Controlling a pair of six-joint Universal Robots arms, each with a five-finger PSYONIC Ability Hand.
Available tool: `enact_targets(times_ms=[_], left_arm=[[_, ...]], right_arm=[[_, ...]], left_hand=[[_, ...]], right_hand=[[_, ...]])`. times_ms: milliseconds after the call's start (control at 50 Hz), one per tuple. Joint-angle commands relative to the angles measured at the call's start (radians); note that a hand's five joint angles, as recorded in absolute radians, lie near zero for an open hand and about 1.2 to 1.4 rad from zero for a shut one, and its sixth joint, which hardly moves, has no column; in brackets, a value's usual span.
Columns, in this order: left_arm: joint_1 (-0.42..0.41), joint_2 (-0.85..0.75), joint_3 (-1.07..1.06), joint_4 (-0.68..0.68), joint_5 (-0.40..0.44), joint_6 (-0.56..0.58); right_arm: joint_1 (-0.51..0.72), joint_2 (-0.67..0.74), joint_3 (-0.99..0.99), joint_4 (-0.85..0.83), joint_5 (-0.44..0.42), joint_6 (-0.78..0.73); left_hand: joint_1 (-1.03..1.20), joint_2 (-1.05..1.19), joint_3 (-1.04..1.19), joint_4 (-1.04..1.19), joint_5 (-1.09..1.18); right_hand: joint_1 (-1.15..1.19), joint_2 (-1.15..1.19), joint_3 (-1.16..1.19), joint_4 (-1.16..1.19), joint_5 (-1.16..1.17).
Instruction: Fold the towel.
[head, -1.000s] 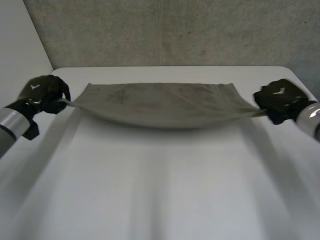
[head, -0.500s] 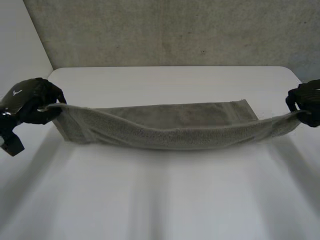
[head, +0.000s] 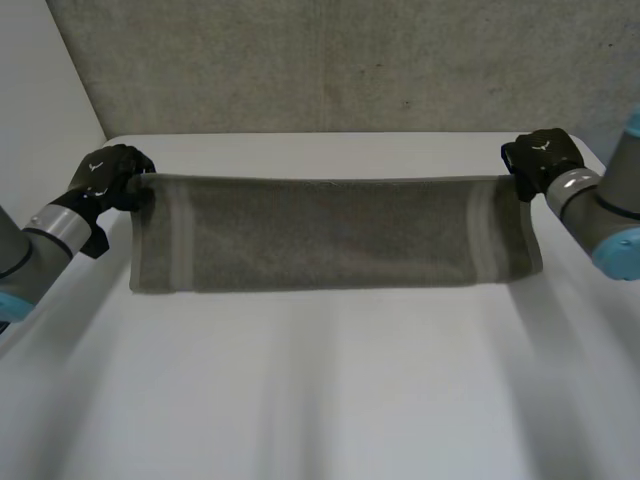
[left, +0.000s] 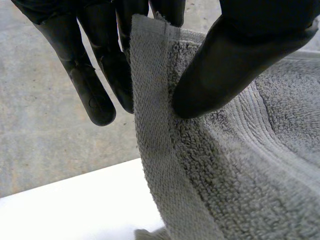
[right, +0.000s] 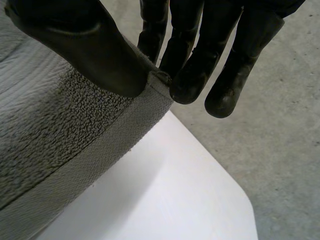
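- Above the white bench (head: 330, 400), the grey towel (head: 330, 235) hangs stretched wide
- Left robot hand (head: 108, 178) pinches one top corner, right robot hand (head: 540, 160) the other
- Likely step: folding the held edge over to the back; next, lower both evenly

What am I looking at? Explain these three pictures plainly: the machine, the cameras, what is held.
This is a two-armed robot: grey arms ending in black mechanical hands, at a white table. The wide picture comes from a camera between and behind the arms, looking down. The two close-ups come from cameras on the wrists, looking along each palm. The left hand and the right hand each pinch a top corner of a grey terry-cloth towel between thumb and fingers, so it hangs stretched between them over the table.
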Motion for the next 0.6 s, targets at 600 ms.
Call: enact_targets(times_ms=[600], left_arm=[[-0.030, 0.115, -0.109, -0.001, -0.130, 0.004]], right_arm=[[0.070, -0.075, 0.003, 0.062, 0.121, -0.010]], left_hand=[[-1.089, -1.132, -1.138, -1.150, -1.100]], right_hand=[[-1.165, -1.166, -1.187, -1.173, -1.180]])
